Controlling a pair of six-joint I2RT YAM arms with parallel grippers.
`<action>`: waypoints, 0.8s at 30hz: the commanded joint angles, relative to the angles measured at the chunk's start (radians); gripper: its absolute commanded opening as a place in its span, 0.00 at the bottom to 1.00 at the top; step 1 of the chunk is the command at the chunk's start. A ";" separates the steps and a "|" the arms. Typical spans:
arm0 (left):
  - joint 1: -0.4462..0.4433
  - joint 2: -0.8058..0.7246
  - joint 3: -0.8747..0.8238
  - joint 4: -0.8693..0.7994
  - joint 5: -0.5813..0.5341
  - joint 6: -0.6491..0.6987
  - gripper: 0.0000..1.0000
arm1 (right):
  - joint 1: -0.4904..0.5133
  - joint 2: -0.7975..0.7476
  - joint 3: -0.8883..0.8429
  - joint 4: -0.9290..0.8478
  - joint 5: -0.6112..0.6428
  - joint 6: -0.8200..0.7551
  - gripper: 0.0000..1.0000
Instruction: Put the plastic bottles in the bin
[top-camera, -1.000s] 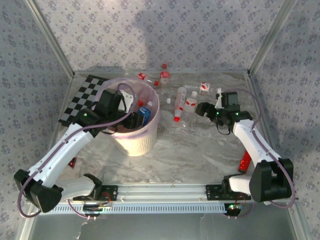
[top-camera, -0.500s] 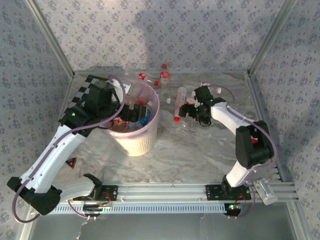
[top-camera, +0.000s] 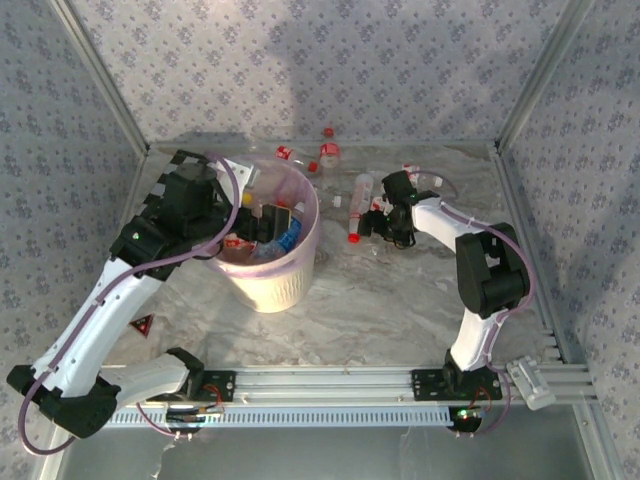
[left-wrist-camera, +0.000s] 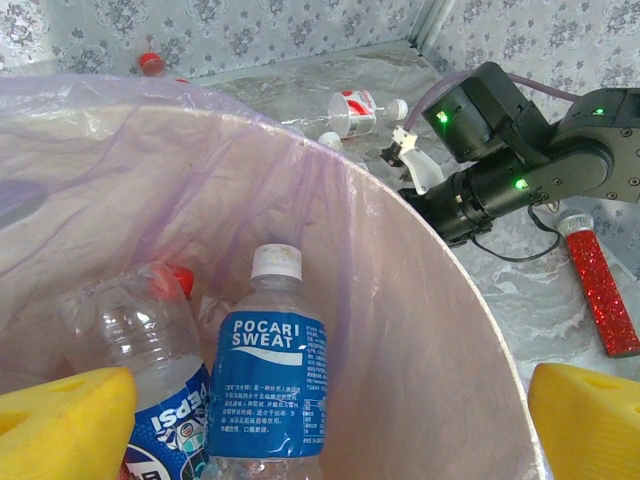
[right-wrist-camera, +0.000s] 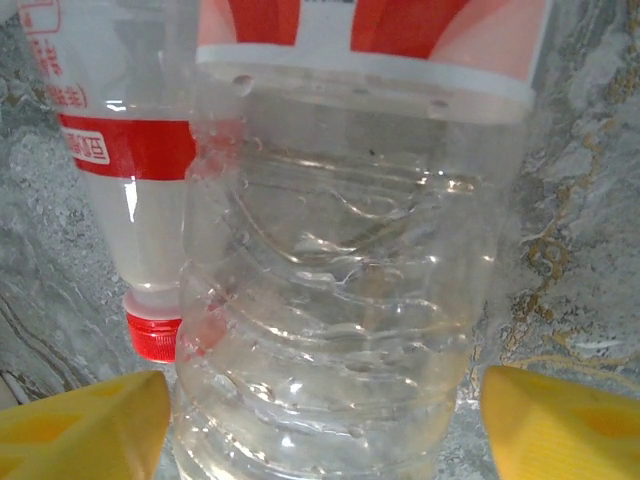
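Even, bright overhead light w/ soft grey shadows on the back wall (top-camera: 330, 60). My right wrist cam sits so close that the clear bottle (right-wrist-camera: 340, 330) shows glare streaks; my left fingertips (left-wrist-camera: 60, 425) blur at btm corners.

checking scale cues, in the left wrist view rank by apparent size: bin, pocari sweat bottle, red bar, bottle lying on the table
1. bin
2. pocari sweat bottle, closest to the camera
3. red bar
4. bottle lying on the table, farthest off, so its smallness is partly distance
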 joint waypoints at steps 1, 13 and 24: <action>0.003 -0.006 -0.005 0.037 0.021 -0.015 1.00 | -0.007 -0.045 -0.022 -0.021 0.005 -0.022 0.71; 0.006 0.014 0.066 0.105 0.096 -0.064 1.00 | -0.081 -0.296 -0.110 -0.076 -0.130 -0.140 0.44; 0.008 0.225 0.324 0.173 0.242 -0.186 1.00 | 0.018 -0.720 -0.276 0.113 -0.248 -0.391 0.41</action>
